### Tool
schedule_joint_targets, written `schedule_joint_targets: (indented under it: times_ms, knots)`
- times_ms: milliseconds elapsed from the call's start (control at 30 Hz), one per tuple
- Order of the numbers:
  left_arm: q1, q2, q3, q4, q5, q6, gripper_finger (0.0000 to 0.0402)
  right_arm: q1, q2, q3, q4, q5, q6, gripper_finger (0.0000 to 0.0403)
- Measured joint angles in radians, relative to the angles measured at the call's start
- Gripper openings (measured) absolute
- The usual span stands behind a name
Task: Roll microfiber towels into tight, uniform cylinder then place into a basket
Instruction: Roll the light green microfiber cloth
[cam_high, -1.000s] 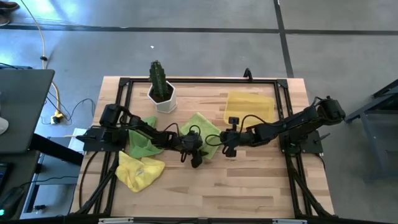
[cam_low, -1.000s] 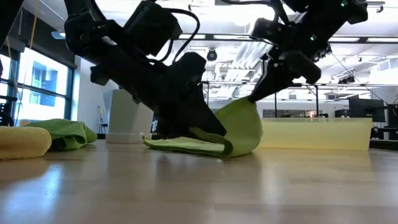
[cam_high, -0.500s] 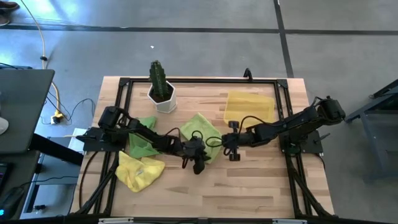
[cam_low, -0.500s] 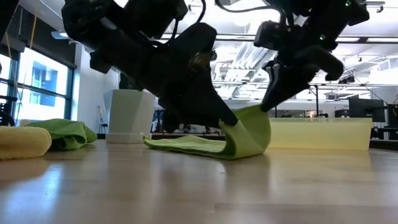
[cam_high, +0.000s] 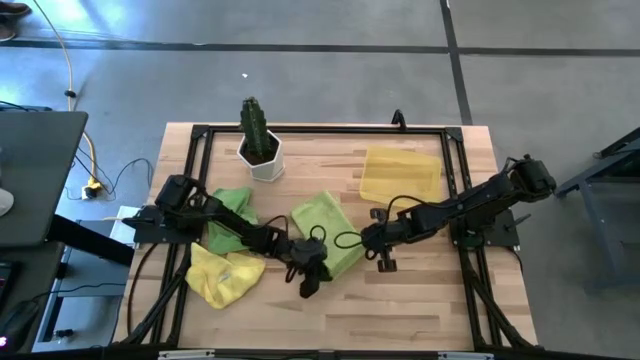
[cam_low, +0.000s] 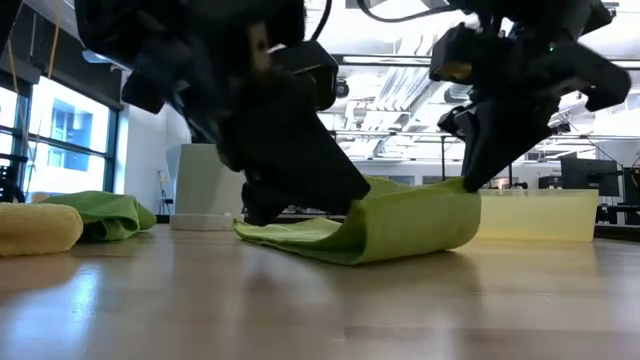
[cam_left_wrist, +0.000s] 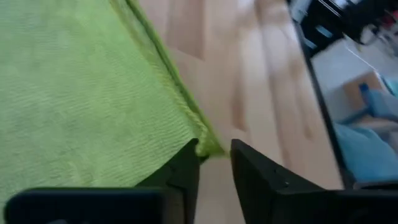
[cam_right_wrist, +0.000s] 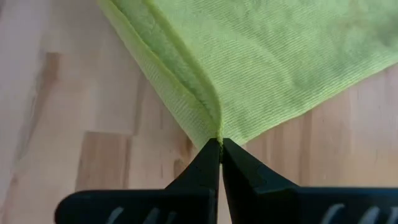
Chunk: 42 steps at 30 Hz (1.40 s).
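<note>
The lime green microfiber towel (cam_high: 325, 232) being worked lay near the middle of the pale wooden counter (cam_high: 420, 300), most of it flat, with its near edge folded up and over in a soft curve, as the low view showed (cam_low: 400, 222). The right gripper (cam_right_wrist: 220, 149) had its 2 dark fingers (cam_right_wrist: 205, 163) closed tight on a corner of that towel where the hem doubled over. The left gripper (cam_left_wrist: 214, 155) was at the towel's opposite corner, its fingers (cam_left_wrist: 186, 171) a little apart with the hemmed corner lying between them; whether they actually pinched the cloth could not be told. From above, both arms met at the towel's front edge, the left gripper (cam_high: 308, 265) just beside the cloth and the right gripper (cam_high: 380, 245) at its other side. A second lime green towel (cam_high: 230, 215) lay crumpled to the left, with the bright yellow towel (cam_high: 222, 276) bunched just in front of it. The shallow translucent yellow plastic basket (cam_high: 400, 175) sat behind and to the right, apart from the towels. A white pot with a green cactus (cam_high: 258, 140) stood near the counter's back edge.
</note>
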Motion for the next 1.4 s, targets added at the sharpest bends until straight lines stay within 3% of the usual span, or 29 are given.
schedule_joint_targets:
  times_ms: [300,500,733,867,1033,1267,1400]
  knots:
    - [-0.014,-0.010,0.000,0.002,0.024,0.017,0.0156,0.023,0.065,0.000,0.055,-0.009,-0.007,0.0000]
    - [-0.016,-0.017,0.000,-0.022,0.028,0.018,0.0163,0.024,0.131,0.000,0.053,-0.011,-0.010,0.0000]
    - [-0.017,-0.017,0.000,-0.016,0.121,0.018,0.0163,0.024,0.116,0.000,0.055,-0.011,-0.118,0.0000]
    - [-0.018,-0.017,0.000,-0.006,0.067,0.039,0.0163,0.024,0.116,0.000,0.055,0.014,-0.151,0.0000]
    - [-0.036,-0.017,0.016,0.052,0.011,0.205,0.0159,0.015,0.116,0.000,0.058,0.097,-0.106,0.0000]
    - [-0.063,-0.017,0.084,0.050,-0.033,0.388,0.0150,-0.006,0.116,0.000,0.104,0.106,-0.104,0.0000]
    - [-0.059,-0.017,0.099,0.003,-0.063,0.411,0.0146,-0.018,0.116,0.000,0.122,0.109,-0.103,0.0000]
